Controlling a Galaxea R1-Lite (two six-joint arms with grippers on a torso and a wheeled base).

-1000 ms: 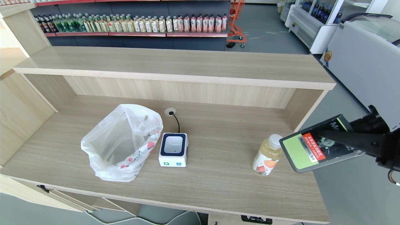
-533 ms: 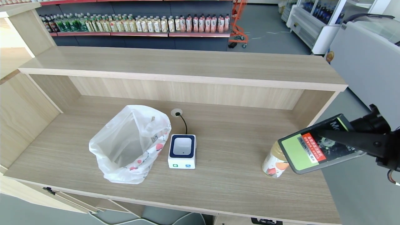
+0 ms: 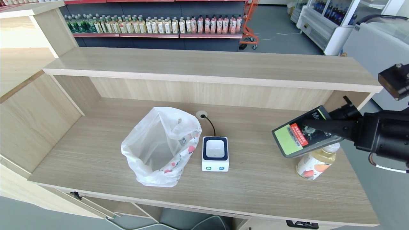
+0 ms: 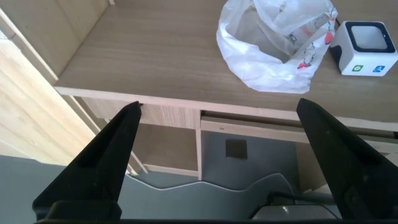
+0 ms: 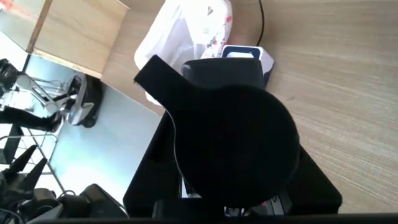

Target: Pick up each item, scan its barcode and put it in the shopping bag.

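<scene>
Box, dark with a green and red label, is clamped flat between the fingers of the right gripper and held tilted in the air over the right end of the wooden counter. Directly beneath it stands a juice bottle, upright, its neck partly hidden by the box. The scanner, white with a dark-rimmed window facing up, sits near the middle of the counter, well apart from the box, with a black cable running from its back to a round port. Just beside the scanner, on the side away from the box, the white plastic shopping bag stands with its mouth open. The left gripper, fingers spread wide apart and holding nothing, hangs off the counter's front edge near the bag.
</scene>
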